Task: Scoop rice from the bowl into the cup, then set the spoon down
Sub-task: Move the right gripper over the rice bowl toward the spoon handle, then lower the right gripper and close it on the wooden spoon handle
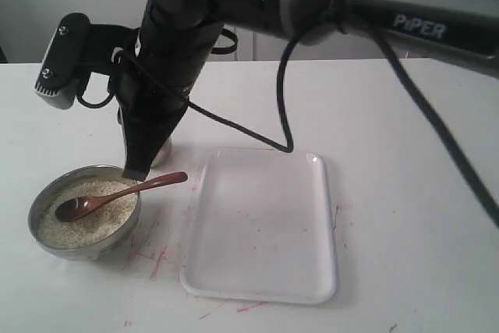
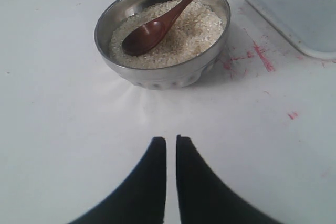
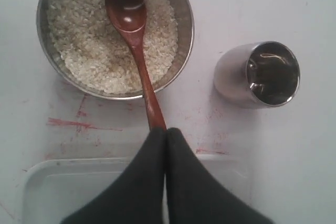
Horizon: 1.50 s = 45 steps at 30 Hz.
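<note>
The left gripper (image 2: 171,141) is hanging low over bare white tabletop (image 1: 405,193) toward the near left corner. Its two dark fingers are lying almost pressed together with only a thin slit between them, pinching nothing.

Just beyond it the bowl (image 1: 86,249) is sitting, still close to the near left corner. The rice (image 1: 105,193) is filling it nearly to the rim. The spoon (image 1: 125,193) is lying in it, its oval end resting hollow side up on the grains. Its slim handle is leaning over the rim toward the right edge of the table.

Beside the bowl, along the middle of the near edge, a white rectangular tray (image 1: 265,224) is lying flat, apart from the bowl. Red scribbled marks (image 1: 156,259) are showing on the tabletop between the two.

The right gripper (image 3: 166,131) is reaching across from the right edge and pointing down just outside the bowl's rim. Its fingers are squeezed together, and the spoon's handle is slipping out of sight under their tips. Whether they are touching it I cannot tell.

Farther back, toward the far edge, the cup (image 3: 231,74) is standing upright just behind the bowl, not touching it. In the exterior view the arm is hiding most of it. A black cable (image 1: 284,99) is drooping from the arm in a loop in the air.
</note>
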Motion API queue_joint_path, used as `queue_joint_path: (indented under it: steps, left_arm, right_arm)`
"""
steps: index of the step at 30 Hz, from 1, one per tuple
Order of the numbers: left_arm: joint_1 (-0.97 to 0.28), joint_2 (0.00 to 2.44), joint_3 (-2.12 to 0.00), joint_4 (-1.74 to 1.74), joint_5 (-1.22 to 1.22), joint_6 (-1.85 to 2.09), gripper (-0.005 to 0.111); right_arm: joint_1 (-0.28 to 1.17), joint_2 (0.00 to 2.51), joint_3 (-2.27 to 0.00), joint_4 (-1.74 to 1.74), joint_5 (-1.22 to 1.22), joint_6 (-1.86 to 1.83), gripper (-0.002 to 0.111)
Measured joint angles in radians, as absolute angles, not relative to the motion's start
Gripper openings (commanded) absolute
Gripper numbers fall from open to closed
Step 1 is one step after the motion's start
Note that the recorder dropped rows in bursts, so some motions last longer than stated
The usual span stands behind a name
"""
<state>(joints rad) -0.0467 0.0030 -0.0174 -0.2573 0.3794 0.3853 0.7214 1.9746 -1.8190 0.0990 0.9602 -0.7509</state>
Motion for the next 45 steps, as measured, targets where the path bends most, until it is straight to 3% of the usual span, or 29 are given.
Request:
queue_joint_path:
  steps: [8, 10, 15, 17, 45]
  left_arm:
    - [-0.047, 0.003, -0.017, -0.257, 0.379, 0.385, 0.014]
    - [-0.047, 0.003, -0.017, -0.257, 0.379, 0.385, 0.014]
    - [-0.047, 0.003, -0.017, -0.257, 0.379, 0.385, 0.014]
    - [-0.047, 0.003, -0.017, -0.257, 0.379, 0.385, 0.014]
    - [-0.047, 0.003, -0.017, -0.257, 0.379, 0.385, 0.014]
  right_arm:
    - [0.723, 2.119, -1.853, 0.097, 0.957, -0.751, 0.000]
    - [0.727, 2.129, -1.853, 0.092, 0.950, -0.751, 0.007]
    - [0.738, 2.137, -1.853, 0.034, 0.943, -0.775, 0.044]
    - [0.738, 2.139, -1.853, 0.025, 0.943, -0.809, 0.048]
    - [0.759, 2.191, -1.860, -0.090, 0.939, -0.890, 0.047]
